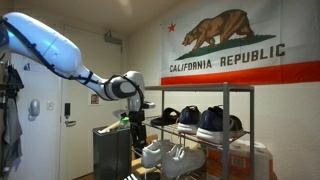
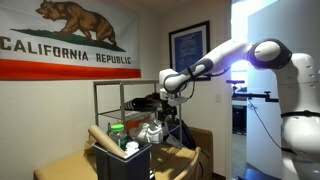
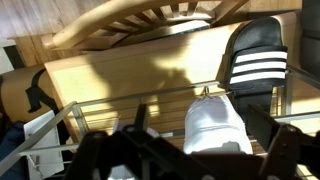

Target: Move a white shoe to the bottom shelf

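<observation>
Two white shoes [image 1: 157, 152] [image 1: 186, 158] sit side by side on the rack tier below the dark navy shoes [image 1: 212, 122]. The rack's bottom shelf is cut off by the lower edge of the frame in both exterior views. My gripper [image 1: 137, 118] hangs at the rack's open end, just above the white shoes; it also shows in an exterior view [image 2: 163, 108]. In the wrist view, one white shoe [image 3: 215, 128] lies toe-away on wire bars between my spread dark fingers [image 3: 205, 152], with gaps on both sides. The gripper holds nothing.
A black slide sandal with white stripes [image 3: 255, 58] lies on the rack's wire shelf beyond the shoe. A dark bin [image 1: 112, 150] holding a roll and bottles stands beside the rack [image 1: 251, 92]. A California flag [image 1: 240, 45] hangs behind. A wooden chair frame [image 3: 150, 22] shows beyond the rack.
</observation>
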You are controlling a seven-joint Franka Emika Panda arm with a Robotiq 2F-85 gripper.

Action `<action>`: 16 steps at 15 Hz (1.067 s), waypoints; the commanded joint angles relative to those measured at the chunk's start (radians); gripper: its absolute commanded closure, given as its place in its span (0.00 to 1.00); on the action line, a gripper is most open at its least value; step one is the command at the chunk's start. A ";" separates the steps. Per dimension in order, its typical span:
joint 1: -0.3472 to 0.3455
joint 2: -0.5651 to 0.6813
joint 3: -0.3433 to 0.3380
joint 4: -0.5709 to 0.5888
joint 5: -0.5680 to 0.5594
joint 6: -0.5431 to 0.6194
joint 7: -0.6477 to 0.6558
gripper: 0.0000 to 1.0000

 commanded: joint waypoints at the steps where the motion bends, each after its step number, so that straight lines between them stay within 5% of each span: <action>1: 0.001 -0.005 -0.012 -0.011 0.011 0.010 -0.006 0.00; 16: -0.009 0.140 -0.020 0.104 0.088 0.071 -0.141 0.00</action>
